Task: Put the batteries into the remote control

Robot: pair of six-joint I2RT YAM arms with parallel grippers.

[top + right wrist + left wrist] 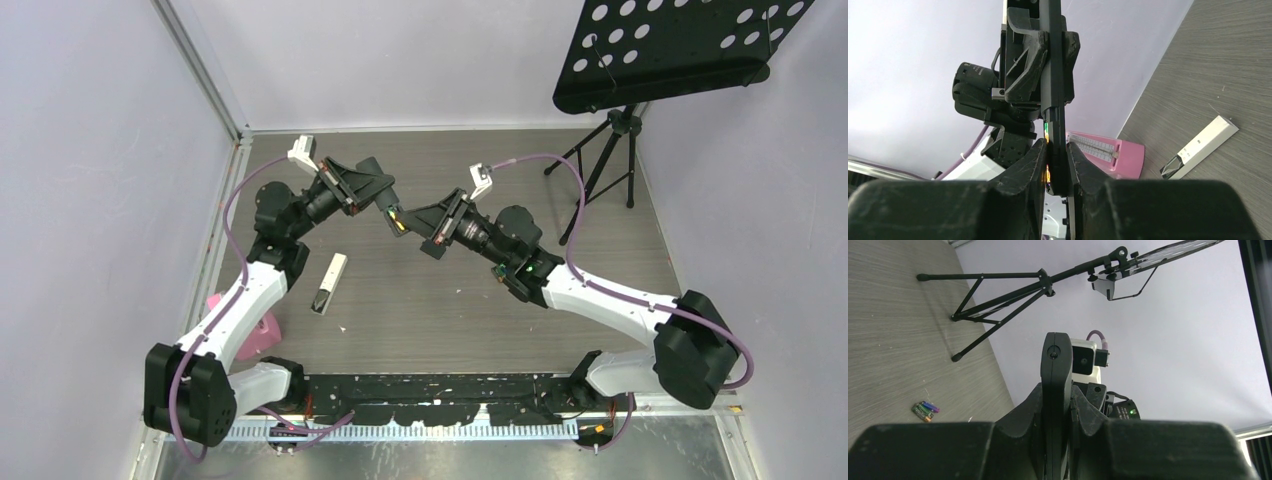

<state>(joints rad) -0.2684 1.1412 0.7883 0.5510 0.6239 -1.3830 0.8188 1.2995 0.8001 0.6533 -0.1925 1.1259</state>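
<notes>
The black remote control (392, 212) is held in the air over the middle of the table between both grippers. My left gripper (383, 203) is shut on one end; its wrist view shows the remote edge-on (1056, 365) between the fingers (1058, 395). My right gripper (407, 221) is shut on the other end (1055, 150). Green and orange batteries (1046, 132) show on the remote's side by my right gripper's left finger, also visible from above (398, 224). Three loose batteries (925, 411), green, purple and orange, lie together on the table in the left wrist view.
A white bar with a black end (328, 283) lies on the table left of centre, also in the right wrist view (1200, 147). A pink metronome (258, 335) stands by the left arm. A black music stand (612, 165) is at the back right.
</notes>
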